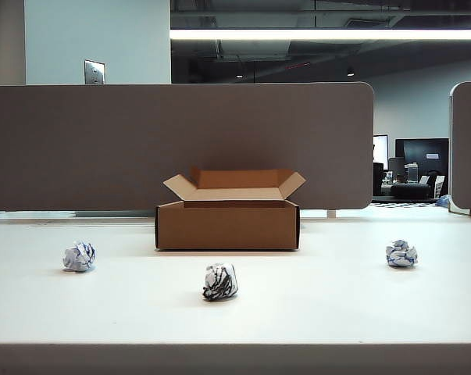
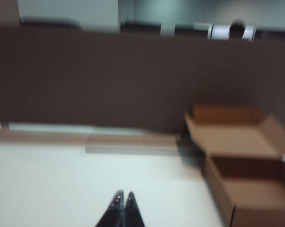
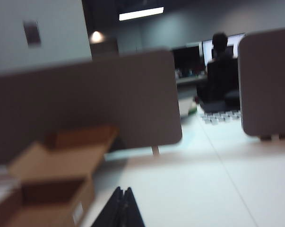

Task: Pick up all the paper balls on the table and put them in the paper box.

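Three paper balls lie on the white table [image 1: 313,312]: one at the left [image 1: 79,256], one near the front middle [image 1: 220,282], one at the right [image 1: 401,254]. Behind the middle ball stands the brown paper box [image 1: 227,225], its flaps spread open. Neither arm shows in the exterior view. In the left wrist view my left gripper [image 2: 123,194] is shut and empty over bare table, with the box [image 2: 248,189] off to one side. In the right wrist view my right gripper [image 3: 123,190] is also shut and empty, beside the box [image 3: 52,189]. No ball shows in either wrist view.
A grey-brown partition panel [image 1: 180,144] stands right behind the box along the table's back. A second panel [image 1: 468,148] stands at the far right. The table's pale front edge [image 1: 235,358] runs across the bottom of the exterior view.
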{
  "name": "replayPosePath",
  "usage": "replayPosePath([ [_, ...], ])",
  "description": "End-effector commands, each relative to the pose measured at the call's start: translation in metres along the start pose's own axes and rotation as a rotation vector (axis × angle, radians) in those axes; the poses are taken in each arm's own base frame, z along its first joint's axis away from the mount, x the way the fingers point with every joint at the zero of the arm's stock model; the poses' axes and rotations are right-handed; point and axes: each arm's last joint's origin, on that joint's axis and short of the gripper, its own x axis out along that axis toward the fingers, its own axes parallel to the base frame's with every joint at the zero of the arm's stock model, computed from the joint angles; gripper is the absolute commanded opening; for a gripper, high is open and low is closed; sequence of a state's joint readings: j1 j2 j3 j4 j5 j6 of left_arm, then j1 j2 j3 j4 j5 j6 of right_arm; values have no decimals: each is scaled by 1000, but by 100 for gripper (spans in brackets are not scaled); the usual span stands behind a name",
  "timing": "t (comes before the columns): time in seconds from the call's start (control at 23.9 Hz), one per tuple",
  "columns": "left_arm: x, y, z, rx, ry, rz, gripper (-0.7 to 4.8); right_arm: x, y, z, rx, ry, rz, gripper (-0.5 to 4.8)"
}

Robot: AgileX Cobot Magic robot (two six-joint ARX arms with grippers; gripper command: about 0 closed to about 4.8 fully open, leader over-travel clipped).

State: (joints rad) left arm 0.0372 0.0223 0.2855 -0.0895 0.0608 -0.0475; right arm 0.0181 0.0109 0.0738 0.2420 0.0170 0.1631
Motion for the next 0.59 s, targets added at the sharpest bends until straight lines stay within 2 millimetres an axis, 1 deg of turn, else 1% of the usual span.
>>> replayPosePath([
  [0.04, 1, -2, 43, -12, -7, -5, -5, 6, 8, 57, 4, -60, -26, -5],
  [0.08, 9, -2, 59, -13, 0, -5, -5, 14, 12, 77, -94, -41, -33, -5],
  [0.13, 15, -2, 67, -14, 19, -4, -5, 20, 14, 87, -136, -31, -35, -5],
  [0.21, 28, -2, 76, -29, 52, -12, -5, 34, 17, 108, -193, -3, -38, -5],
  [0.29, 44, -2, 84, -112, 100, -29, -5, 52, 20, 123, -196, 28, -40, -5],
  [0.38, 57, -2, 86, -164, 138, -36, -5, 71, 22, 131, -197, 67, -43, -5],
  [0.42, 71, -2, 83, -156, 175, -71, -5, 91, 22, 133, -200, 123, -45, -5],
  [0.46, 84, -3, 77, -144, 214, -125, -5, 110, 22, 129, -211, 194, -44, -5],
  [0.59, 105, -3, 61, -113, 302, -179, -5, 136, 22, 114, -226, 349, -36, -5],
])
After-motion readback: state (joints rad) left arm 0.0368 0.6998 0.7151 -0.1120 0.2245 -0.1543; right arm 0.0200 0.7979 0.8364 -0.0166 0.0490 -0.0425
